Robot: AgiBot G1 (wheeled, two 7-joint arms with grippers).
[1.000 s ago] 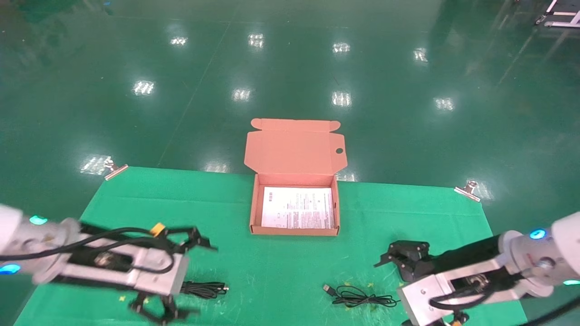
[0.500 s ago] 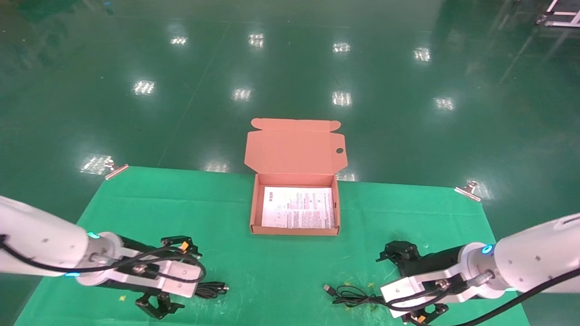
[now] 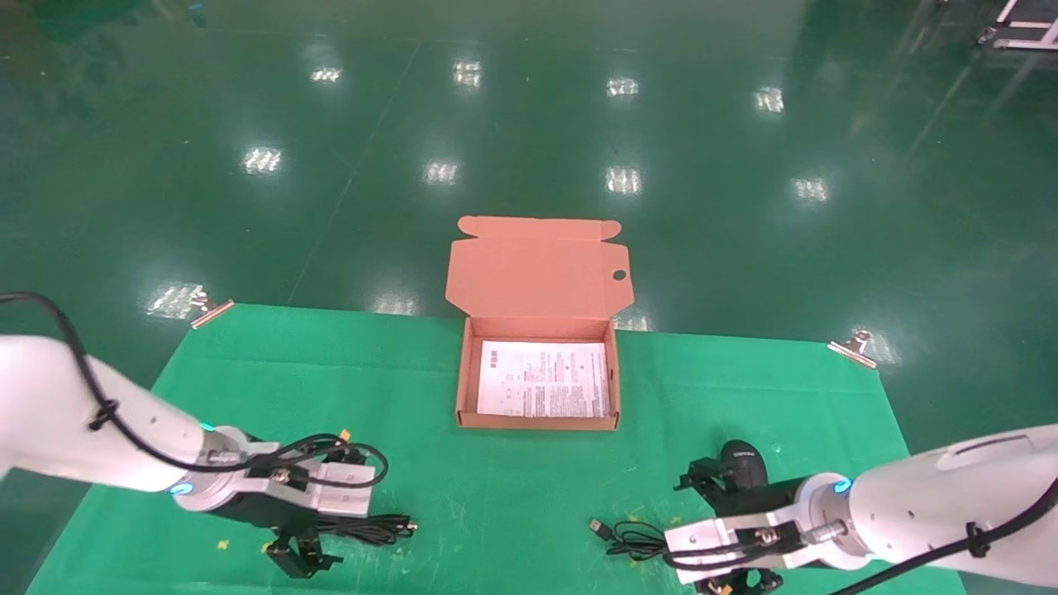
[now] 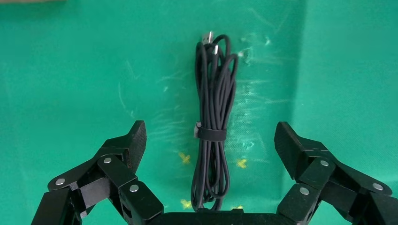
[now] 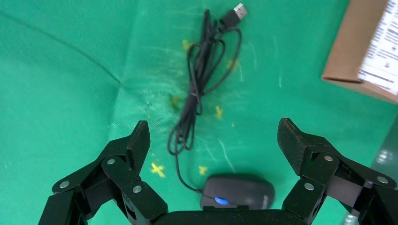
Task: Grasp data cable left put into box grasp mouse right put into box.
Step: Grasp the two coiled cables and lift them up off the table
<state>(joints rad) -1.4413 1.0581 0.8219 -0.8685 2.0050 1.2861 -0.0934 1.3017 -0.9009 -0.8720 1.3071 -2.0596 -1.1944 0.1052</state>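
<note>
Head view: both arms have swung down low over the near edge of the tabletop in the last second, the left one dropping from a raised, blurred pose to just above the green cloth.
Left gripper: now lined up straight over the data cable, fingers spread wide on either side of it, nothing touched yet.
Right gripper: it too has come down and forward, fingers spread wide, with the mouse sitting between them close to the palm.
What that means: looks like both approaches are nearly done. The left pick comes first by the task, and I'd say a short drop and a squeeze is all that's left there.
Data cable: thin, black, folded into a long narrow bundle with a tie around the middle and small metal plug ends at the far tip. It lies flat on the cloth at the near left, well apart from the box.
Mouse: small black oval, blue glow at the wheel, lying at the near right with its loose cord trailing away to a USB plug.
Box: open at the middle of the tabletop, lid flap standing up behind, only a white printed sheet inside. Neither item is packed yet.
Watch for: the bundle is slim and floppy, so a grip near the tie should keep the loops together.
</note>
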